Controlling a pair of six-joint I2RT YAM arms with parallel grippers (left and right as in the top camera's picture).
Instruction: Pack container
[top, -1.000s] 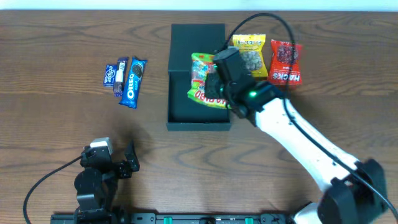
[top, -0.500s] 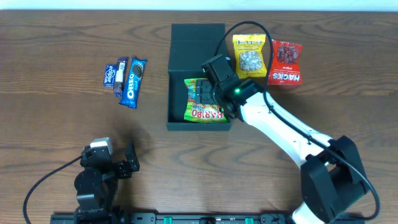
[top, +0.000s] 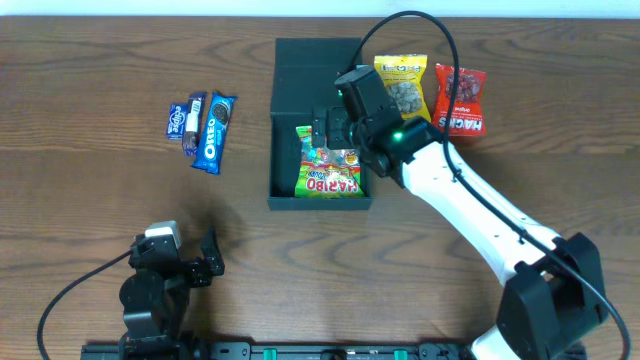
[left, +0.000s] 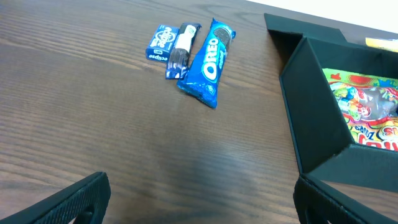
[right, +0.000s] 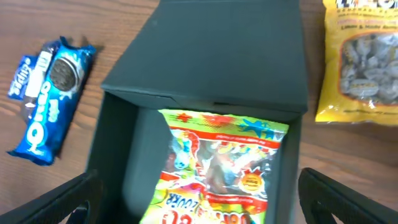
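The container (top: 318, 65) is seen in a matte dark teal-black. The gummy packet (top: 330, 172) is printed in bright green, with red and yellow bands and many-coloured figures. The biscuit packet (top: 213, 132) is coloured vivid blue with white lettering, and the small packet (top: 177, 120) is likewise blue. The yellow snack bag (top: 402, 88) and the red snack bag (top: 460, 100) are each marked with lettering. The table (top: 100, 220) is patterned with brown wood grain.
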